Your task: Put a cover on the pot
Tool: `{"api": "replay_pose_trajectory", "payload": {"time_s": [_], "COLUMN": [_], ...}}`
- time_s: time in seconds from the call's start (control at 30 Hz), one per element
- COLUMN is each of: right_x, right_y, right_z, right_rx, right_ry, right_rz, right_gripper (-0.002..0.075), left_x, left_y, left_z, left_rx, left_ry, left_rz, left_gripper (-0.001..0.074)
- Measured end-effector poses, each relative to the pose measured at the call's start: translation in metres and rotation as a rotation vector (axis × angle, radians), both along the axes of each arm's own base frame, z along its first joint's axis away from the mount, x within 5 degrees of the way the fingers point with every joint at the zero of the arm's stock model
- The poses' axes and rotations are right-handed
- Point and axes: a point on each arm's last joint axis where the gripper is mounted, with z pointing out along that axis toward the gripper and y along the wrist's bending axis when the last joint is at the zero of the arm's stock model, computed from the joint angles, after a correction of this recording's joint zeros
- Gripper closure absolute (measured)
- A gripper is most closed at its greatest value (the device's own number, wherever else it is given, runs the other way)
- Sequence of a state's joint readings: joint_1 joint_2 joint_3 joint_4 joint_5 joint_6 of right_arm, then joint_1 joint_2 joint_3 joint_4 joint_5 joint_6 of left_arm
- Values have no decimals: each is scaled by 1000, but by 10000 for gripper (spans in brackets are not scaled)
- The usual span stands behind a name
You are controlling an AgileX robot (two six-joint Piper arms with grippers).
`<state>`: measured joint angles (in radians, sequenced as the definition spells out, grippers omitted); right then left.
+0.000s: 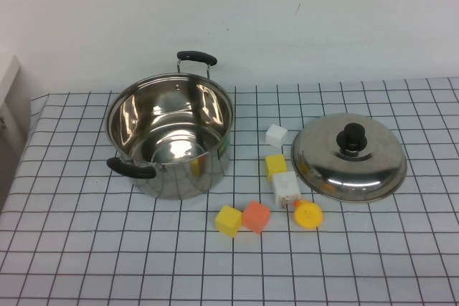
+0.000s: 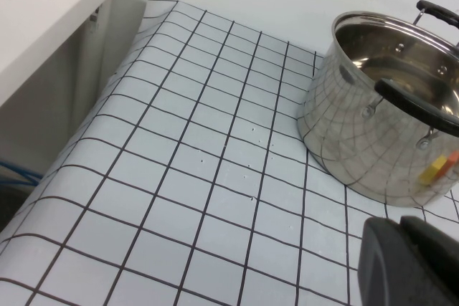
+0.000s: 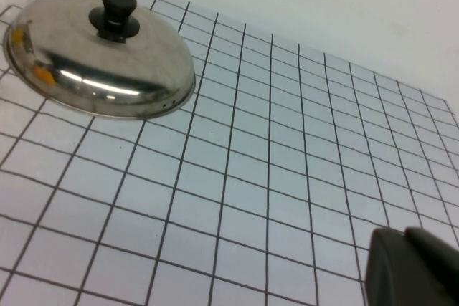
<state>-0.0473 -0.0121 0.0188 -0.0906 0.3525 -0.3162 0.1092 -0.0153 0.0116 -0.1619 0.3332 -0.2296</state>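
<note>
Steel pot [image 1: 171, 136] sits open, lid [image 1: 349, 157] knob-up alongside for grasping; my left gripper [image 2: 409, 263] and right gripper [image 3: 412, 266] wait off-table (jaw state unreadable).

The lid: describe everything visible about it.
The lid is a domed, shiny steel disc with a black knob at its centre. It lies knob-up, flat on the checked cloth, right of the pot and off it. A yellow piece sits by its near edge. Neither the left gripper nor the right gripper touches it.
</note>
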Motion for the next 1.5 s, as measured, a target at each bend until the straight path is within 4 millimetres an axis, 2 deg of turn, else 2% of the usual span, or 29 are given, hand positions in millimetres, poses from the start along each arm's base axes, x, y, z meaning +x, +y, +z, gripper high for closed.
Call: {"api": "replay_pose_trajectory", "payload": {"time_s": [0.1, 0.2, 0.3, 0.43, 0.57, 0.67, 0.8, 1.0, 1.23, 1.4, 1.5], "right_x": [1, 4, 6, -1, -13, -21, -19, -5, 17, 50, 78], "right_y": [1, 2, 3, 3, 3, 4, 4, 4, 3, 1, 2], "right_z": [2, 10, 29, 66, 102, 119, 126, 127, 141, 152, 156], "right_rx": [40, 92, 125, 168, 179, 178, 178, 239, 299, 438, 504], "right_ry": [-30, -147, -348, -468, -478, -500, -494, -449, -411, -401, -407], "right_rz": [4, 2, 8, 11, 9, 11, 11, 12, 0, -32, -21], "right_gripper": [728, 728, 728, 728, 728, 728, 728, 728, 728, 728, 727], "left_x": [0, 0, 0, 0, 0, 0, 0, 0, 0, 0, 0], "left_y": [0, 0, 0, 0, 0, 0, 0, 0, 0, 0, 0], "left_z": [0, 0, 0, 0, 0, 0, 0, 0, 0, 0, 0], "left_rx": [-4, -4, -4, -4, -4, -4, -4, -4, -4, -5, -5], "left_ry": [0, 0, 0, 0, 0, 0, 0, 0, 0, 0, 0], "left_rz": [1, 1, 1, 1, 1, 1, 1, 1, 1, 1, 1], "left_gripper": [738, 738, 738, 738, 738, 738, 738, 738, 737, 737, 737]}}
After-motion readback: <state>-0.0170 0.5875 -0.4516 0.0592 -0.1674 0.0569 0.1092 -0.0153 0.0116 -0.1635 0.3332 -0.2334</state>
